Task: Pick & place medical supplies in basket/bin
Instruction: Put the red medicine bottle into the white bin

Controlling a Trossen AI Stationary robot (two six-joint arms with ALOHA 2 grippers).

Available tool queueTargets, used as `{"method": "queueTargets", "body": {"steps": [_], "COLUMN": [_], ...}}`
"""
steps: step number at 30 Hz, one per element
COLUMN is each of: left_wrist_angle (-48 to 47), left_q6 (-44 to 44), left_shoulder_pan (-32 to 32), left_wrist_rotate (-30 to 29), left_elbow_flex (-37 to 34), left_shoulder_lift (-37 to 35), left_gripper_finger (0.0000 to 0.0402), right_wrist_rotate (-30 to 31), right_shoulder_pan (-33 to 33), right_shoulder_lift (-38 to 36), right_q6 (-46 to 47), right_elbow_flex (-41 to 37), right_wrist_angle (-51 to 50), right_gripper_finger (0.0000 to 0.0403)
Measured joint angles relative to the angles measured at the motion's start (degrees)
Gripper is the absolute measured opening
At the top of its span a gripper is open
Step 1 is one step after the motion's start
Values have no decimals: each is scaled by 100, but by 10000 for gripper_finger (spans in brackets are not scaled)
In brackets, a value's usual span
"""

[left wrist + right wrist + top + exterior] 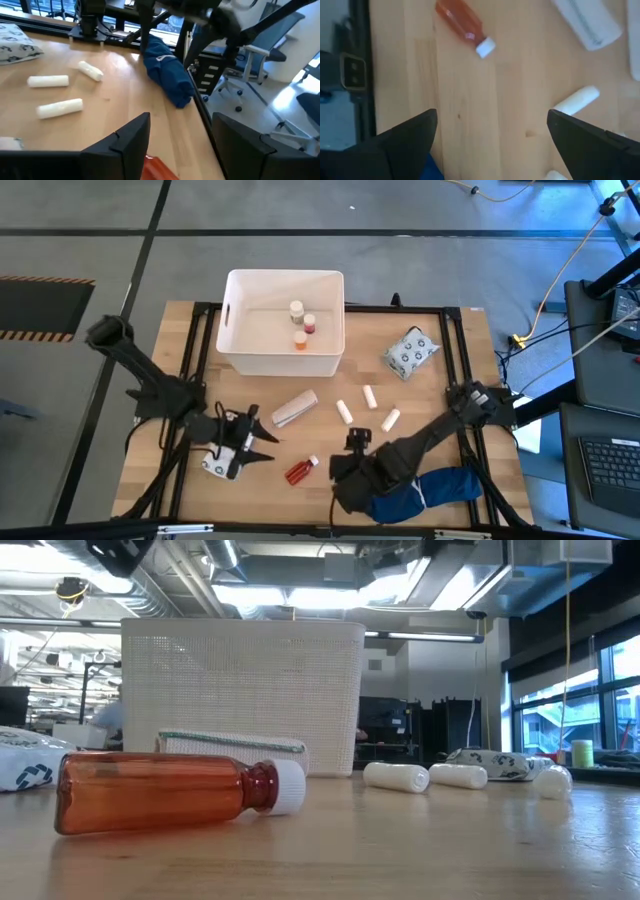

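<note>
A red bottle [300,470] with a white cap lies on its side on the table near the front; it also shows in the low view [160,790]. My left gripper [262,440] hovers open just left of it, pointing toward the table's right edge, and the bottle's end [159,167] shows low between its fingers. My right gripper [352,448] hangs open above the table right of the bottle [465,25], pointing down. Three white cylinders [368,408] and a flat white packet [295,408] lie mid-table. The white bin [285,358] holds three small bottles [301,324].
A printed soft packet [410,352] lies at the far right of the table, and another [218,466] lies under my left wrist. A dark blue cloth bundle [430,490] lies at the front right beneath my right arm. Bare wood stretches between the bottle and the cylinders.
</note>
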Motion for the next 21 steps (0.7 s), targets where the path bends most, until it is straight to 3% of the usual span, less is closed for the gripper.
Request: {"method": "queueTargets", "body": {"steps": [10, 16, 21], "left_wrist_angle": [108, 101, 93], "left_q6": [-52, -50, -52], "left_shoulder_pan": [-449, -469, -466], "left_wrist_rotate": [-495, -449, -434], "left_elbow_flex": [0, 0, 0], "left_shoulder_lift": [219, 217, 217], "left_gripper_finger": [207, 207, 207], "right_wrist_rotate": [-148, -113, -94], "right_shoulder_pan": [120, 13, -289], "right_shoulder_lift": [-1083, -2187, -2148], "right_q6": [-275, -993, -1655], "right_elbow_flex": [-2409, -4507, -5837], "right_wrist_angle": [2783, 5456, 8282], "right_gripper_finger": [378, 378, 378]}}
